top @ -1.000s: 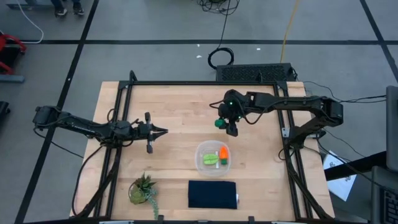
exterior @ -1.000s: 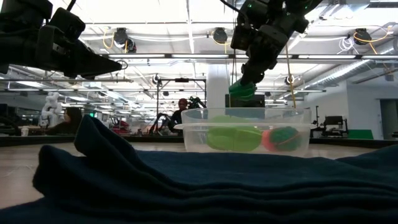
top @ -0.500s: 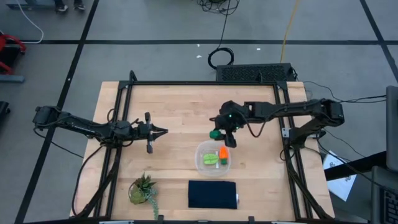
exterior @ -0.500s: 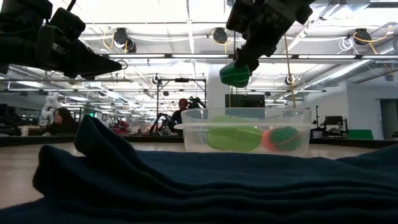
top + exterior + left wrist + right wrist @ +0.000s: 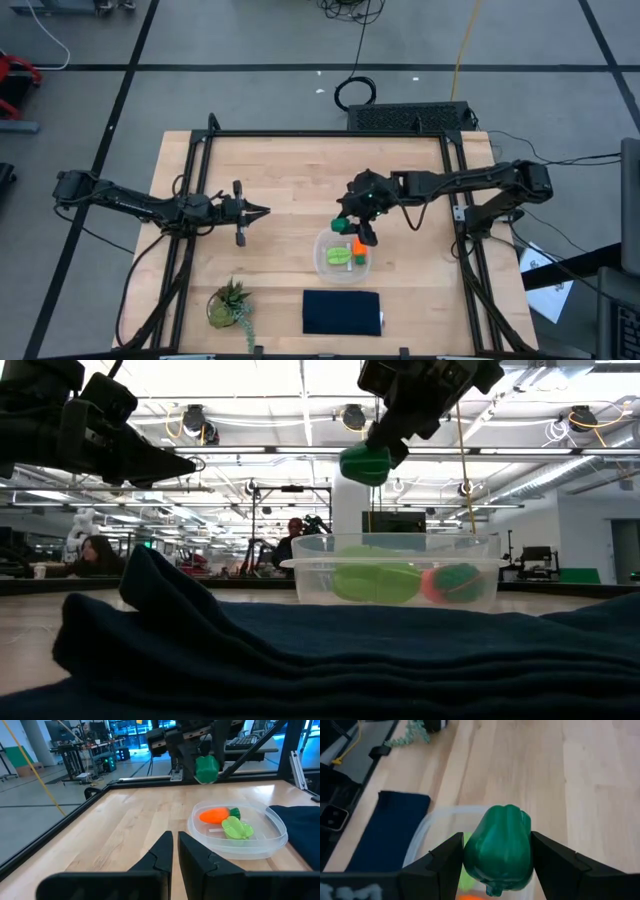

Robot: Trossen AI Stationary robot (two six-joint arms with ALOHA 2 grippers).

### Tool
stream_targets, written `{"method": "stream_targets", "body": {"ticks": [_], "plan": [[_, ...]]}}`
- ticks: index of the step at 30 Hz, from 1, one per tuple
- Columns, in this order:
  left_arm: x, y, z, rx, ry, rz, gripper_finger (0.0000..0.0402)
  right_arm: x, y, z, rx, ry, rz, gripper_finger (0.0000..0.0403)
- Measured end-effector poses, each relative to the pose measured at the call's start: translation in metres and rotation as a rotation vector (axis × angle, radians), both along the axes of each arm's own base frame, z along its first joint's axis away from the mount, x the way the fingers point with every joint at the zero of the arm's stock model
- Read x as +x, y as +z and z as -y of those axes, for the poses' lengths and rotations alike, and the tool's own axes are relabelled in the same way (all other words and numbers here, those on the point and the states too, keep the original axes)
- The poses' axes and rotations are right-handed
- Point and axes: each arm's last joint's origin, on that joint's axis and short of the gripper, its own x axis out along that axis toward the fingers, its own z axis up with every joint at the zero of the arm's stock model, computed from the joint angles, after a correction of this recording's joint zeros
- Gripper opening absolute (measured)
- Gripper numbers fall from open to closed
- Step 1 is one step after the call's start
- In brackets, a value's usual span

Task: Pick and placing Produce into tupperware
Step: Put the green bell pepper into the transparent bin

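Note:
My right gripper (image 5: 347,226) is shut on the small dark green round piece, a toy pepper (image 5: 497,847), which hangs in the air over the far left rim of the clear tupperware (image 5: 322,250). Inside the tupperware lie the orange carrot (image 5: 358,246) and the light green leafy piece (image 5: 339,256); the left wrist view also shows the carrot (image 5: 214,815) and the leafy piece (image 5: 237,827). My left gripper (image 5: 262,211) is shut and waits above the table's left middle, pointing right. My right gripper pinches the green pepper (image 5: 364,464) between its two fingers (image 5: 447,857), one on each side of its body. The fingers slant down at it from the table's far right. The pepper is lifted clear, above the tupperware's rim (image 5: 427,827).
A dark navy folded cloth (image 5: 342,312) lies near the table's near edge, just in front of the tupperware, and fills the low view's foreground (image 5: 300,650). A spiky potted plant (image 5: 230,303) stands near the near left corner. Bare wood shows across the far half.
My right gripper has carried the green pepper toward the table's near edge and a little left, from the far side of the table to just over the tupperware's far rim. It has stayed shut on the pepper. The left arm has kept still.

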Motion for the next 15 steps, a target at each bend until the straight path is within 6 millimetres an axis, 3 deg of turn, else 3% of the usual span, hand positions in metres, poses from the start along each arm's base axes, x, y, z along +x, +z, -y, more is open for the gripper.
{"method": "stream_targets", "body": {"ticks": [7, 15], "plan": [[0.0, 0.0, 0.0, 0.0, 0.0, -0.001, 0.0031, 0.008, -0.013, -0.01, -0.009, 0.043, -0.02, 0.0205], [0.0, 0.0, 0.0, 0.0, 0.0, -0.002, 0.0031, 0.027, -0.044, -0.013, -0.048, 0.094, -0.043, 0.0205]]}}
